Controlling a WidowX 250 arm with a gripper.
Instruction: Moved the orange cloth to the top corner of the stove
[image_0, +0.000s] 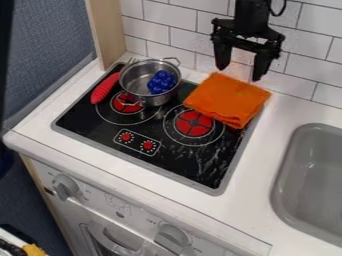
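At the top right corner of the black stove (179, 154), the orange cloth (227, 99) lies folded in uneven layers. It covers that corner, and its far side extends toward the tiled wall (187, 21). The near end of the cloth hangs over part of the ring around the right burner (194, 124); the red centre of this burner is largely exposed.

The hand (239, 73) points downward at the far edge of the cloth, in front of the wall. Hand state: released, with the two fingers spread apart. There is no contact between fingertips and cloth.

A metal pot (135, 86) with two loop handles is positioned at the top left portion of the stove, partly over the left burner (125, 104). The pot contains a cluster of blue balls (162, 82). A red ridged item (105, 89) lies at a slant along the left edge of the stove, beside the pot.

Near the front edge of the stove, a marked panel carries two red dials (147, 145). The stove is set into the white counter (270, 165). A grey sink (288, 150) is set into the right side of the counter, apart from the cloth.
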